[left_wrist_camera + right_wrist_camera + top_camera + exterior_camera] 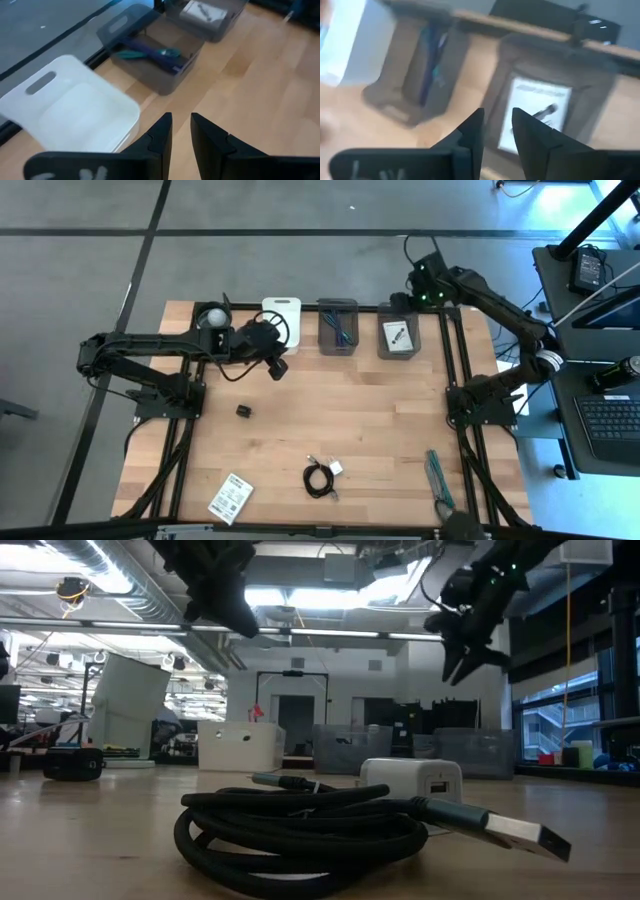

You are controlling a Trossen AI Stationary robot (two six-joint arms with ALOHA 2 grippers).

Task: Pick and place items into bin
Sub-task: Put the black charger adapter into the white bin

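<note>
My left gripper (278, 370) hovers over the table beside the white bin (282, 315), its fingers (162, 132) a narrow gap apart with nothing between them. My right gripper (408, 300) hangs high over the far end of the right grey bin (397, 338), also slightly open and empty. A white printed card (537, 112) lies flat in that bin. The middle grey bin (338, 325) holds purple and teal cables (152, 52). On the table lie a small black cube (243, 411), a black coiled cable (320, 478) with a white plug (337, 468), a white card (231, 498) and teal strips (437, 470).
A dark holder with a white ball (213, 315) stands at the far left, behind my left arm. The three bins line the table's far edge. Black frame rails (450, 360) run along both sides. Bare wood lies between the bins and the near items.
</note>
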